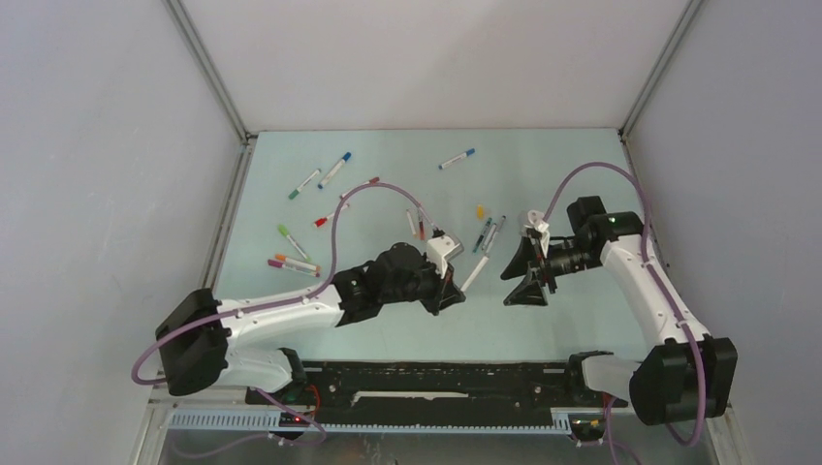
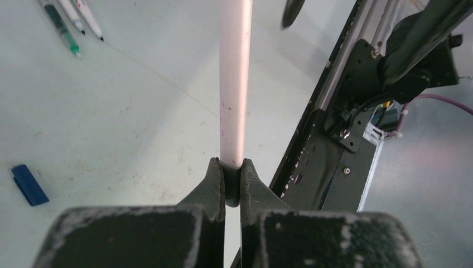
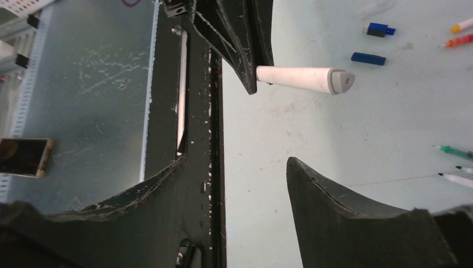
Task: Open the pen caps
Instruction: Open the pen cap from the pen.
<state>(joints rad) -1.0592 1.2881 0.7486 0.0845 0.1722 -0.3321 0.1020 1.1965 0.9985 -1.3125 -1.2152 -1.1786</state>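
My left gripper [image 1: 452, 288] [image 2: 232, 167] is shut on a white pen [image 1: 475, 274] [image 2: 234, 84], with the pen's dark end pinched between the jaws. The pen's grey free end [image 3: 340, 81] points toward my right gripper [image 1: 506, 289] [image 3: 234, 162], which is open and empty a short way from it. A loose blue cap [image 2: 29, 184] [image 3: 368, 57] lies on the table, and a yellow cap [image 1: 479, 210] lies further back. Several capped pens [image 1: 294, 263] lie at the back left.
Uncapped pens [image 1: 490, 234] [image 2: 67, 28] [image 3: 454, 151] lie behind the grippers. A black rail [image 1: 436, 383] [image 3: 195, 111] runs along the near table edge, close to both grippers. Grey walls enclose the pale green table [image 1: 582, 174] at the sides and back.
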